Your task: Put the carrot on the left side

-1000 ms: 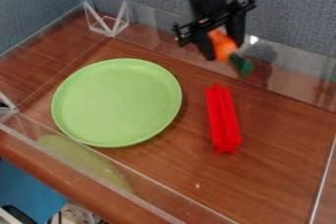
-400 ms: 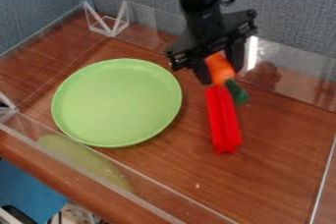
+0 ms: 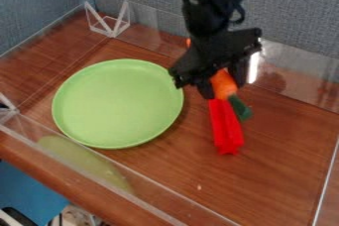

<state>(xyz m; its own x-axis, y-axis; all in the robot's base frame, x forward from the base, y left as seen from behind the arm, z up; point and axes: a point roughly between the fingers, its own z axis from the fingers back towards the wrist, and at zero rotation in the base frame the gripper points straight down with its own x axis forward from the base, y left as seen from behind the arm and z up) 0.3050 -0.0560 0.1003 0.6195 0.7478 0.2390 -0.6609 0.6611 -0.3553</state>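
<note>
While the dark fingers (image 3: 219, 81) were clamped on the carrot (image 3: 224, 84), its orange body sat between them and its green stem end (image 3: 240, 108) poked out below, over the upper part of the red bar (image 3: 224, 122). I could not tell from where I stood whether the carrot touched the bar or hung just above it. As I judged it, the step in hand was to carry the carrot across to the left side, and the job was roughly half done. To do it well, the arm needed to lift a little first, so that the stem end did not drag the bar along, and then swing left with the grip kept firm. A squeeze too hard might have made that tapered body slip out; lowering close to the surface before letting go seemed the safer way to finish.

As for containers, the green plate (image 3: 118, 103) lay flat on the brown counter (image 3: 199, 175), left of the bar, and the part I could see held nothing. Its rim was near the fingers, so a low path could have nudged it. Whether "left side" meant the plate or the bare wood beyond it, I could not say. A clear low wall (image 3: 284, 71) ran along the back.
</note>
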